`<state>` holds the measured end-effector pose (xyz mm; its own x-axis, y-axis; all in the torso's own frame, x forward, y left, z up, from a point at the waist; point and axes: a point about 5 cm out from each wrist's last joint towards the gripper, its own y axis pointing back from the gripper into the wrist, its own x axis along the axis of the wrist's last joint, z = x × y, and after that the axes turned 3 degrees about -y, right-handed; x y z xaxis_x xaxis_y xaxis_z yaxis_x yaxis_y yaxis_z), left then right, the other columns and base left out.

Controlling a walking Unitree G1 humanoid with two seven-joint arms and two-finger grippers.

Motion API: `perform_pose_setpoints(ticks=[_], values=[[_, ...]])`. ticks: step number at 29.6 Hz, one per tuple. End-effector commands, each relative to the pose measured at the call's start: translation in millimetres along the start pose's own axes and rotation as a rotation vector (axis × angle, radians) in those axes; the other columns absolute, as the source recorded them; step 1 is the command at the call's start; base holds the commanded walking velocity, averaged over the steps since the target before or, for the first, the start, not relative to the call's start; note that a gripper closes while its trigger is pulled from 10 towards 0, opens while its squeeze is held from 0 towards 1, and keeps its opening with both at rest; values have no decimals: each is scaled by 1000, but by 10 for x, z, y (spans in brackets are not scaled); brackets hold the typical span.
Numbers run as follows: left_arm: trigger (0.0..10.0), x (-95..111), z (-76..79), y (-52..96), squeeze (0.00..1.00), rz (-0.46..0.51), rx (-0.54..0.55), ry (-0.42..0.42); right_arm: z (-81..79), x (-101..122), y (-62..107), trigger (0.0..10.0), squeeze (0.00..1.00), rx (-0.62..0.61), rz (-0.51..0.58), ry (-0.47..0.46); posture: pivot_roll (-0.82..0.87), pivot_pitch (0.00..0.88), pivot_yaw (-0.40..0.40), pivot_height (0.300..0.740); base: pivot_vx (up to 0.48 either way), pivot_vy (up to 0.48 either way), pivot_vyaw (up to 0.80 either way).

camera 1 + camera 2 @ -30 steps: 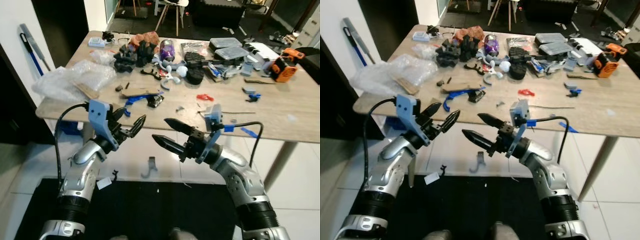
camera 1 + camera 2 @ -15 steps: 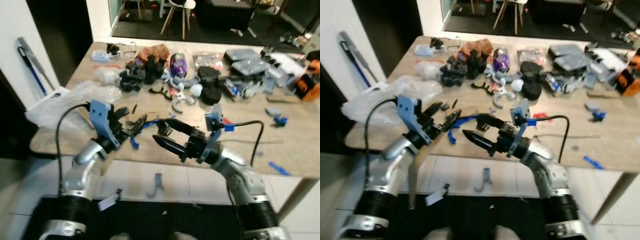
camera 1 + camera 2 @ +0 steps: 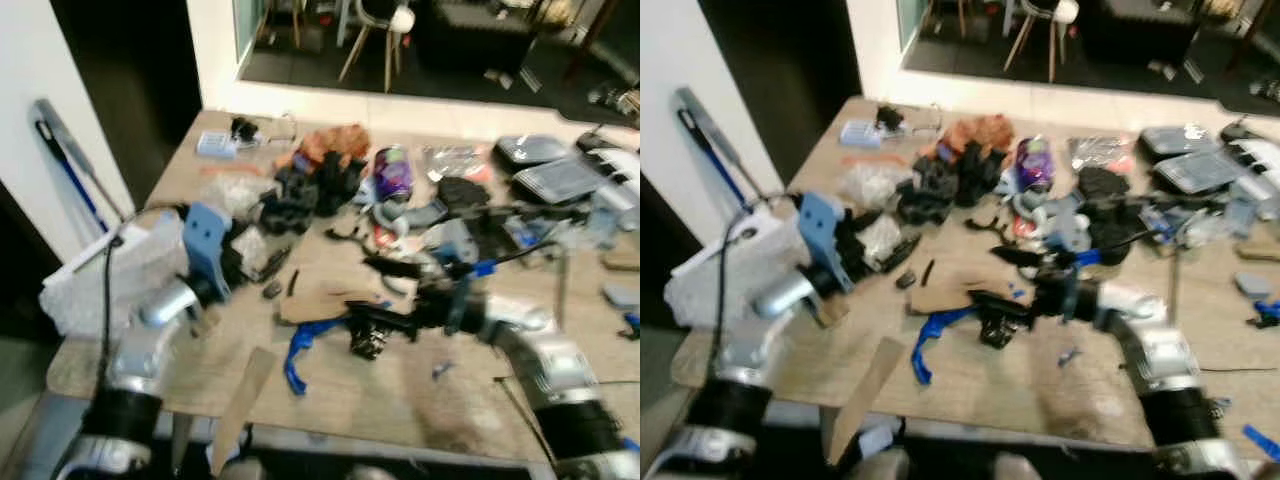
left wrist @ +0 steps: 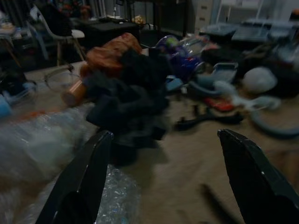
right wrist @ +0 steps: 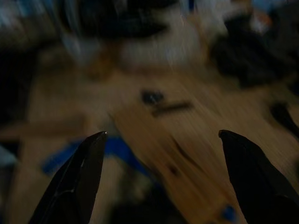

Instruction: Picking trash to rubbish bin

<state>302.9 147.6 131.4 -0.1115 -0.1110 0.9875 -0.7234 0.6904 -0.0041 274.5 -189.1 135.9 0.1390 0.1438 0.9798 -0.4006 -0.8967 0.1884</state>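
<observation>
Loose scraps lie on the wooden table (image 3: 400, 400): a brown cardboard piece (image 3: 315, 303), a blue plastic piece (image 3: 298, 352) and a small black part (image 3: 366, 341). My right gripper (image 3: 357, 285) hangs open just above the cardboard and the black part, holding nothing. The right wrist view is blurred; its fingers (image 5: 74, 186) stand wide apart over the cardboard (image 5: 154, 140). My left gripper (image 3: 276, 260) is open over the table's left side, beside crumpled bubble wrap (image 3: 95, 290). In the left wrist view its fingers (image 4: 79, 186) frame a black lump (image 4: 131, 100).
Further back lie a black pile (image 3: 310, 195), an orange crumpled thing (image 3: 325, 145), a purple item (image 3: 392, 172) and clear lidded boxes (image 3: 560, 180). A cardboard strip (image 3: 240, 405) overhangs the front edge. A blue-handled tool (image 3: 60, 150) leans on the left wall.
The camera has come forward and over the table. Both grippers, earlier in front of the table's edge, now reach over its top. Both stay open.
</observation>
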Motion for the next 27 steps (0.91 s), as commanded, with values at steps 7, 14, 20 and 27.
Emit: perform_pose_setpoints(ticks=[7,14,20,27], values=[[10000,144,38,87,0,-89,-199,-220,157,-12,194,10000,0,-105,-132,77,-5,0,-9,740,0,0,0],[10000,219,133,160,0,-115,-373,-168,297,63,234,10000,0,-194,-140,128,-5,0,-7,740,0,0,0],[10000,259,223,131,0,-129,-499,-141,310,83,262,10000,0,-218,-149,144,-14,0,0,740,0,0,0],[10000,259,356,54,0,-200,-617,-77,333,102,304,10000,0,-224,-158,155,-23,0,4,740,0,0,0]])
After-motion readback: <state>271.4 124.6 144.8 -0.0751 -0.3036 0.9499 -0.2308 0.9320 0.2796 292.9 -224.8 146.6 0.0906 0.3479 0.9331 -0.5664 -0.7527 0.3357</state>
